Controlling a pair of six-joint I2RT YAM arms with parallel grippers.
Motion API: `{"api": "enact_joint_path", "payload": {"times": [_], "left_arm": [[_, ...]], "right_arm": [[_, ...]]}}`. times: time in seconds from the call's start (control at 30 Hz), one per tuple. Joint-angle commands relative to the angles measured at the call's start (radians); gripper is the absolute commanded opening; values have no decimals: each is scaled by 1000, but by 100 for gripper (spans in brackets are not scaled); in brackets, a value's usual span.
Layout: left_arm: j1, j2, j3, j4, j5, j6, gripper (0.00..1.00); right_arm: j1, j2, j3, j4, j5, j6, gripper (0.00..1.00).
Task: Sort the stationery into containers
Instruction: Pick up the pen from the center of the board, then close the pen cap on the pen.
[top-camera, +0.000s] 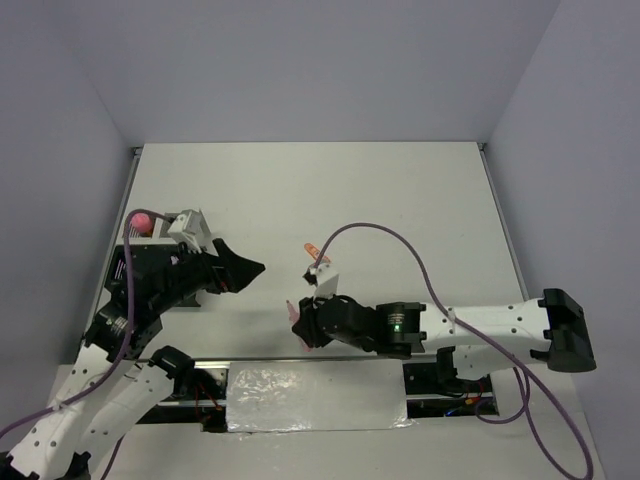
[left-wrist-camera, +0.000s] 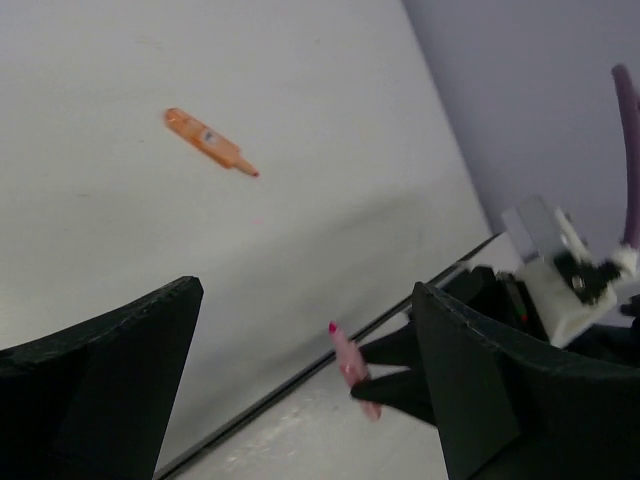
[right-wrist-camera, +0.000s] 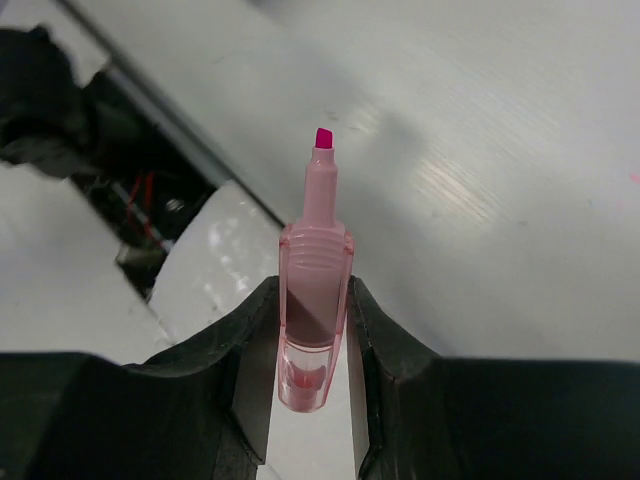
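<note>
My right gripper (top-camera: 300, 322) is shut on an uncapped pink highlighter (right-wrist-camera: 315, 290) and holds it above the table near the front edge, tip pointing away from the wrist. The same highlighter shows in the left wrist view (left-wrist-camera: 350, 368), and in the top view (top-camera: 295, 312). My left gripper (top-camera: 243, 268) is open and empty, raised to the left of the right gripper and facing it. An orange pen (top-camera: 313, 248) lies on the table beyond the right gripper; it also shows in the left wrist view (left-wrist-camera: 208, 140). The containers are mostly hidden behind my left arm.
A pink rounded item (top-camera: 141, 218) sticks up at the far left, behind the left arm. A shiny silver patch (top-camera: 315, 397) covers the near edge between the arm bases. A purple cable (top-camera: 400, 245) loops above the right arm. Grey walls enclose the table.
</note>
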Motion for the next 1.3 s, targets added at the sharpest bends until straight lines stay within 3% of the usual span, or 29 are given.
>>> {"api": "enact_joint_path", "payload": {"times": [0.0,0.27,0.57,0.63,0.8,1.07,1.17,1.2,1.27], "left_arm": [[-6,-61,-23,105,92,-242,99],[-6,-163,-44,22,74,-308,99],[-5,-186,-123,151,152,-334,96],[-6,-173,-136,175,164,-336,89],[-6,-160,-166,203,183,-326,54],[-6,-150,-176,215,197,-305,36],[-6,-146,-176,220,189,-291,17],[-6,-141,-167,206,181,-268,3],[-6,-127,-144,189,163,-235,0]], "right_arm": [[74,-25,86,79,12,-304,0],[105,48,271,65,64,-394,0],[100,139,361,74,147,-414,0],[99,146,371,89,151,-423,0],[71,165,400,89,112,-442,0],[19,194,412,89,18,-424,0],[16,225,444,68,-8,-428,0],[14,229,447,63,-11,-428,0],[14,231,437,74,-22,-427,0]]}}
